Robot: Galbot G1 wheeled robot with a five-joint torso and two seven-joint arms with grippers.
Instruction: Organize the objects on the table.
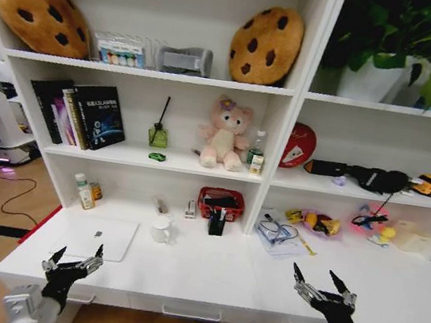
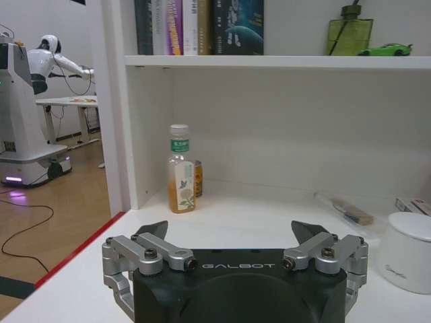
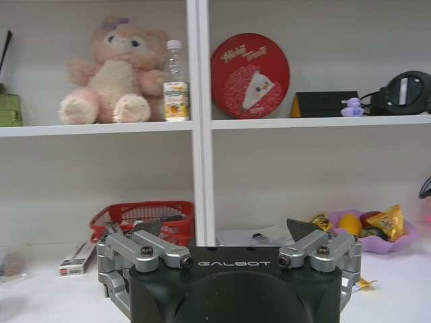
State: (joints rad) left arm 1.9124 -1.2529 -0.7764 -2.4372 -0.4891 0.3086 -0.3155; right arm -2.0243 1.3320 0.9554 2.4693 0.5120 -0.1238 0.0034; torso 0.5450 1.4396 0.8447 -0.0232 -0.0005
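On the long white table (image 1: 207,277) a thin silver laptop (image 1: 100,237) lies shut at the left, with a white mug (image 1: 162,230) beside it. A white-capped bottle (image 1: 82,191) (image 2: 181,176) stands at the back left corner. A black holder with pens (image 1: 216,222) stands in front of a red basket (image 1: 221,202) (image 3: 145,217). A yellow-gold packet (image 1: 327,224) (image 3: 387,222) rests in a pink bowl. A tiny green item (image 1: 157,156) (image 2: 385,50) lies on the shelf above. My left gripper (image 1: 73,263) (image 2: 232,235) hovers open at the front left edge. My right gripper (image 1: 324,288) (image 3: 229,232) hovers open at the front right.
Glasses on papers (image 1: 277,234) lie right of the centre divider. Shelves above hold books (image 1: 85,115), a pink plush bear (image 1: 225,135), a red tin (image 1: 299,145) and cookie cushions (image 1: 265,46). Another robot (image 2: 27,114) stands on the floor to the left.
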